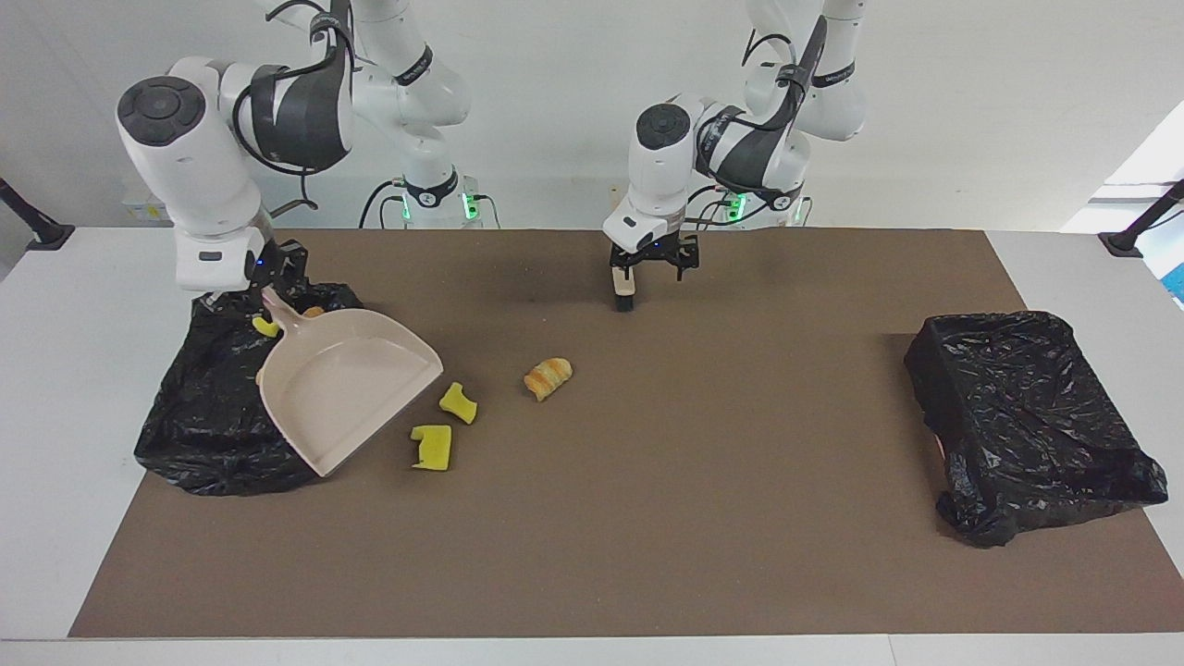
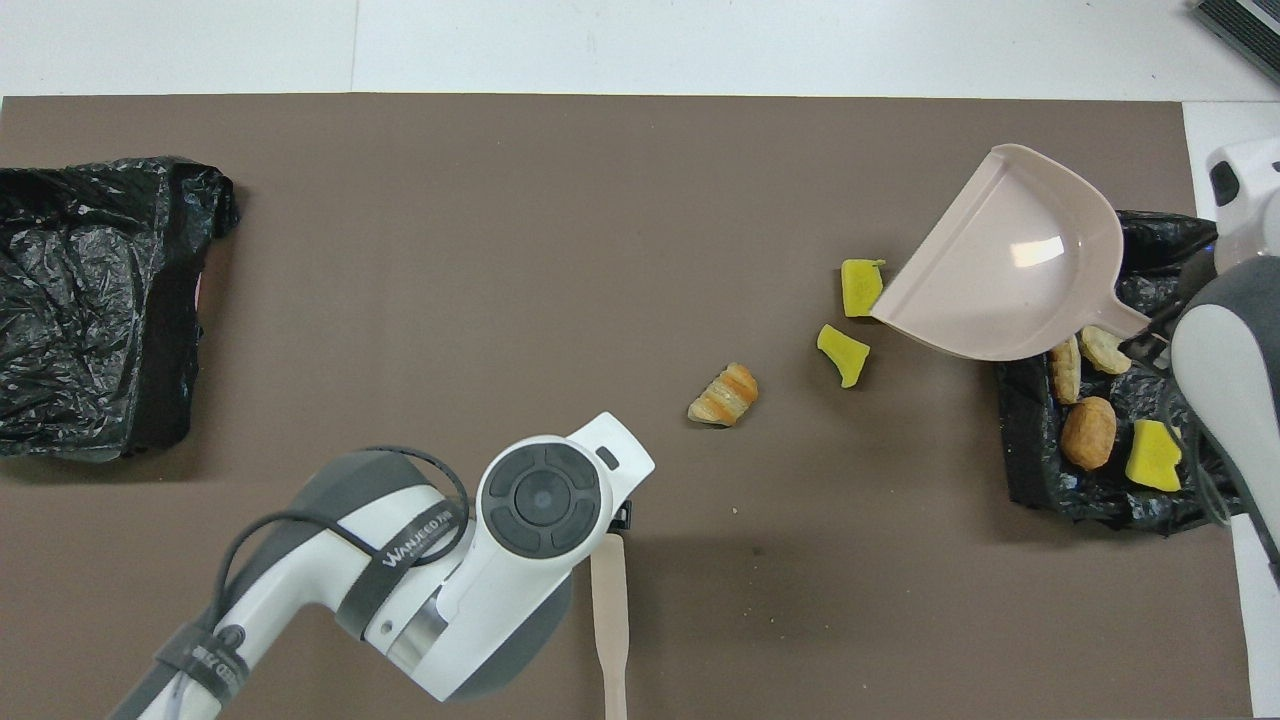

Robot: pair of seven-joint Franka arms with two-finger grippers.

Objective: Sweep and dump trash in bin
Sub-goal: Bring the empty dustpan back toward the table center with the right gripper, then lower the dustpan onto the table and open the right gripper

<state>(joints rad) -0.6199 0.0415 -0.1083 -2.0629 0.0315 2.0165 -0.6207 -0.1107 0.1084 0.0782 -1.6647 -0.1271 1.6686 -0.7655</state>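
table [image 1: 647, 555] carries two black-lined bins | we see right-arm-end bin [image 2: 1100, 480] holding four trash scraps, other bin [image 1: 1027, 416] showing none | dustpan [image 1: 342, 384] tilted on the bin's rim, right pincer [image 1: 268, 277] clenched on its handle | left pincer [image 1: 638, 273] open above a brush handle [image 2: 608, 620] | three scraps [image 1: 548, 377] on table beside the pan

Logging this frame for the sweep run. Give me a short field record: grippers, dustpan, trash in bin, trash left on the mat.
right gripper: shut on the dustpan handle, over the lined bin at the right arm's end
dustpan: tilted, empty
left gripper: open above a beige brush handle, over the mat
trash in bin: four scraps
trash on mat: two yellow sponge chunks beside the dustpan lip, one bread piece
second bin: at the left arm's end
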